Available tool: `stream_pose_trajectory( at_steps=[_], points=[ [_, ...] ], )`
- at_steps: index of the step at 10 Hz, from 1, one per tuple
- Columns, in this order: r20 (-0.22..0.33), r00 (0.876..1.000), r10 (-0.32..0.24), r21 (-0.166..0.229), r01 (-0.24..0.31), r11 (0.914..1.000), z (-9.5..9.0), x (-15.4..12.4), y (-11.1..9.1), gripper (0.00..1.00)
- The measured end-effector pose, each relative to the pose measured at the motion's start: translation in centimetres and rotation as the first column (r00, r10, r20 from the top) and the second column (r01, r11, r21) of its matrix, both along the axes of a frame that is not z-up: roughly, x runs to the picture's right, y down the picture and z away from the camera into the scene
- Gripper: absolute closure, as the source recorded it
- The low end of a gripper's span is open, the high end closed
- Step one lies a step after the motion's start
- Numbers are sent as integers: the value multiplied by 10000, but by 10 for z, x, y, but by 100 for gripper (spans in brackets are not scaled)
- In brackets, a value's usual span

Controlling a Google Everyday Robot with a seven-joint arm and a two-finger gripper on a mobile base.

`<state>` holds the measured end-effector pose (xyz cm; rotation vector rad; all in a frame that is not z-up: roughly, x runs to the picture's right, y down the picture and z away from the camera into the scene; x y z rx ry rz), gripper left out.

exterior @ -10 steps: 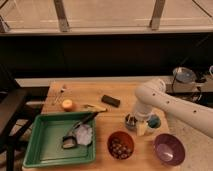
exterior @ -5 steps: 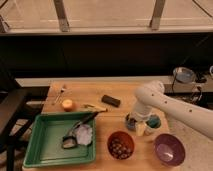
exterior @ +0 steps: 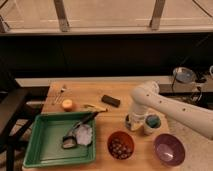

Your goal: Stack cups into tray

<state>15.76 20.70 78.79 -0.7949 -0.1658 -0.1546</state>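
A green tray (exterior: 47,152) lies at the front left of the wooden table, holding a clear crumpled cup or wrapper (exterior: 83,134) and a dark utensil (exterior: 80,125). A cup with a teal inside (exterior: 152,123) stands right of centre. My gripper (exterior: 134,122) hangs from the white arm, down at table level just left of that cup. Another small cup seems to sit under the gripper, mostly hidden by it.
A brown bowl of nuts (exterior: 120,145) and a purple bowl (exterior: 169,149) sit at the front. A black block (exterior: 111,100), a banana (exterior: 93,107), an orange fruit (exterior: 67,104) and a fork (exterior: 61,93) lie further back. A metal pot (exterior: 183,76) stands at right.
The arm has shifted slightly left and lower toward the table beside the cup. Nothing else has moved.
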Motion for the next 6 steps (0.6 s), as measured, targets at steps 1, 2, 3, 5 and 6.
stream_pose_trajectory(
  at_steps=[1, 2, 3, 5, 6],
  points=[
    [-144, 9999, -52, 171, 55, 9998, -5, -1, -6, 93],
    [-263, 9996, -123, 368, 132, 9992, -13, -1, -15, 99],
    [-320, 9993, -177, 569, 195, 9982, -20, -2, -24, 100],
    [-220, 9993, -290, 1110, 313, 9933, -40, -10, -54, 100],
    [-69, 9990, -453, 1258, 458, 9910, -44, -20, -62, 100]
  ],
)
